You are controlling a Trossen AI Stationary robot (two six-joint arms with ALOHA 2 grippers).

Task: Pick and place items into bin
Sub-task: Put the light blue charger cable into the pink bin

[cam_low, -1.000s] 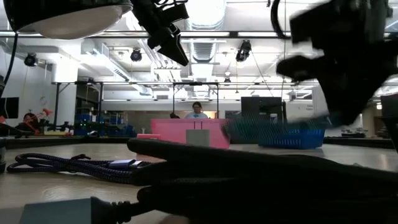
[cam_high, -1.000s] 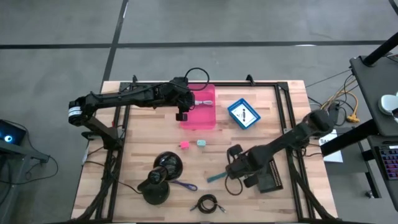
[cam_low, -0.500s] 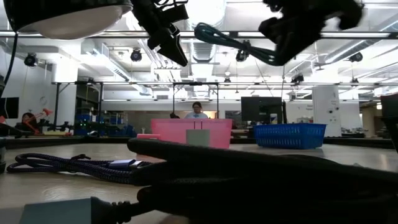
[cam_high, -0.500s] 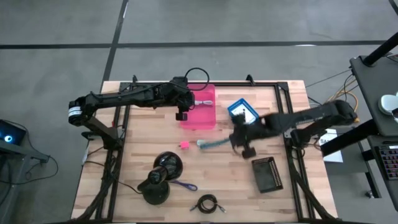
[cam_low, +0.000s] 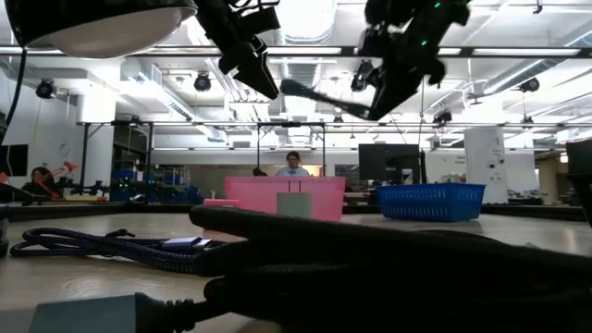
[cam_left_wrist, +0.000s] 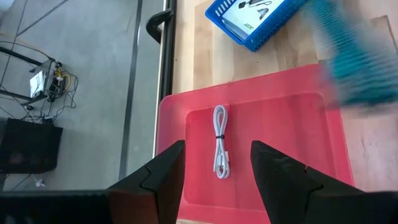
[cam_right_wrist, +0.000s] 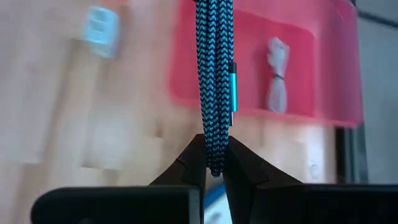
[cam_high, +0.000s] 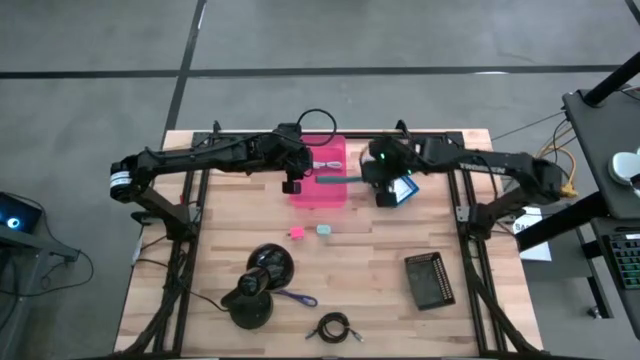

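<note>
Just right of the pink bin (cam_high: 320, 172), the right claw (cam_high: 372, 178) pinches a teal braided cable (cam_right_wrist: 215, 81) that reaches over the bin's edge. Beside it, the left claw (cam_high: 291, 185) hangs with fingers apart over the bin, where a white cable (cam_left_wrist: 220, 140) lies.

Bright ceiling lights, motion blur in wrist views
</note>
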